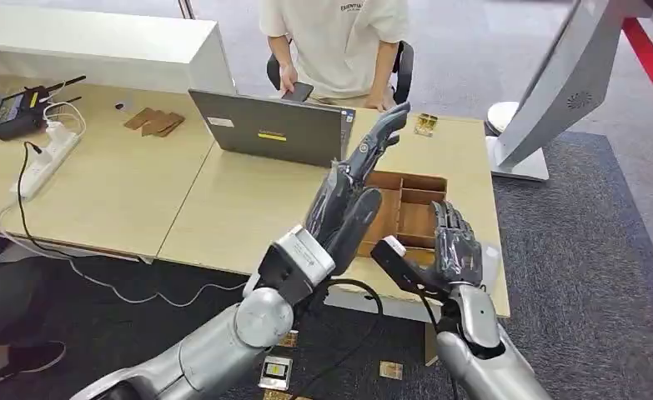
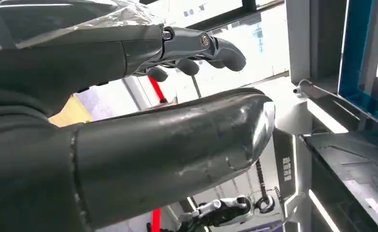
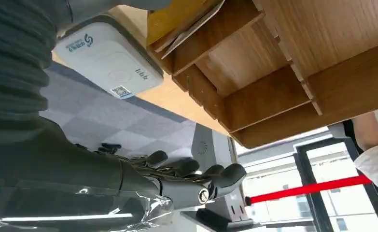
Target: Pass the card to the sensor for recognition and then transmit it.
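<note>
Both the left hand [image 1: 352, 196] and right hand [image 1: 454, 250] are open and empty — reaching into the wooden tray [image 1: 406, 208] could knock its dividers and miss the card [image 3: 189, 21].

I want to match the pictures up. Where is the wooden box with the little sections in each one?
Head view: wooden box on the table's right end, behind both raised robot hands.
Left wrist view: not in it.
Right wrist view: wooden box fills the upper right, beside the white sensor.
Shared landmark: red strip.
</note>
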